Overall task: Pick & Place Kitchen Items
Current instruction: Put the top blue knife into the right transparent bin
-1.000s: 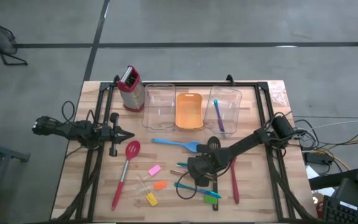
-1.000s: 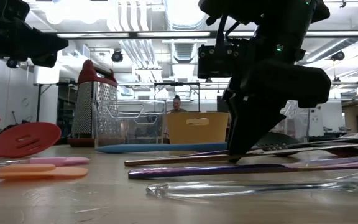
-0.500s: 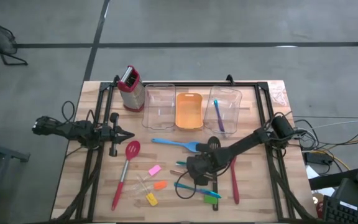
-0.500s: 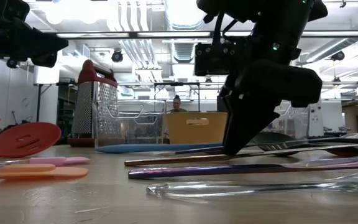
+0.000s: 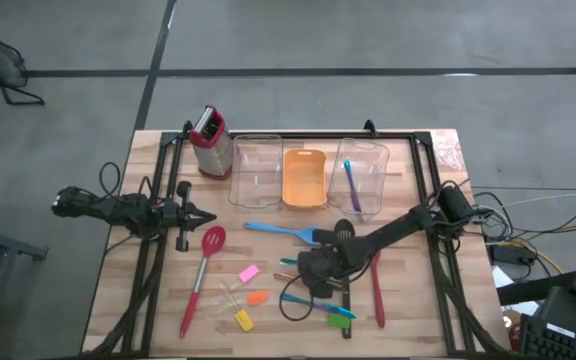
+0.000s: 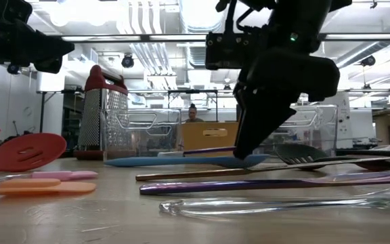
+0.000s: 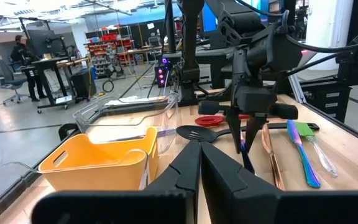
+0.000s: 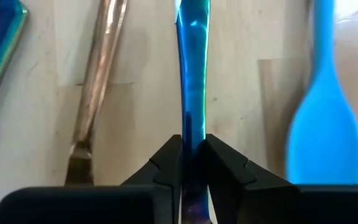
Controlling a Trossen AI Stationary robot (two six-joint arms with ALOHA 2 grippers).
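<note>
Right gripper [image 8: 192, 163] is clamped on the thin iridescent blue cutlery handle [image 8: 192, 68], w/ the handle running straight out between its fingers, lifted off the wooden table [image 5: 268, 320] per low view. We see the light-blue plastic spatula [image 8: 325, 137] just beside it. Left gripper [image 7: 199, 165], fingers together, waits near the table's left edge.

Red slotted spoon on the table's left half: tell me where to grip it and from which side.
Take the red slotted spoon by its thin straight handle, about midway, coming from above with the fingers closing across it. It lies flat, the broad head offers no pinch, and bare table flanks the handle there. The left gripper looks nearest.
</note>
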